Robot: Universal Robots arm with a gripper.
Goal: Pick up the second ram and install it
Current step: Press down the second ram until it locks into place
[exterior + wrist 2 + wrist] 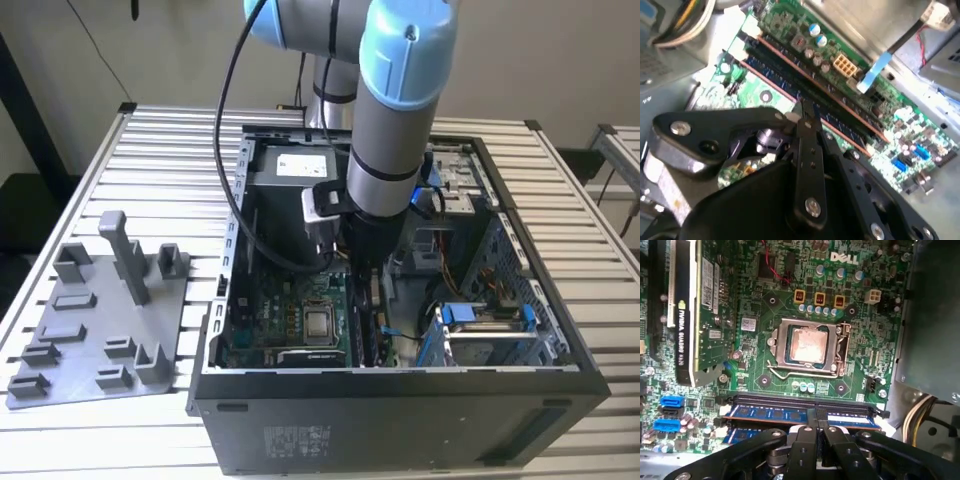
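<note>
While deep in the case (400, 400):
Hand (816, 426): fingers together over the second ram (770, 413).
Nearby: processor socket (807, 346), graphics card (695, 310).
Room: tight between case walls.

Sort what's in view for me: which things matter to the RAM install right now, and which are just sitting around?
In play:
- tool, down over the memory slots
- RAM stick in the slots
- motherboard
- computer case

Lying about:
- grey fixture plate on the table, at the exterior view's left
- graphics card
- CPU
</note>
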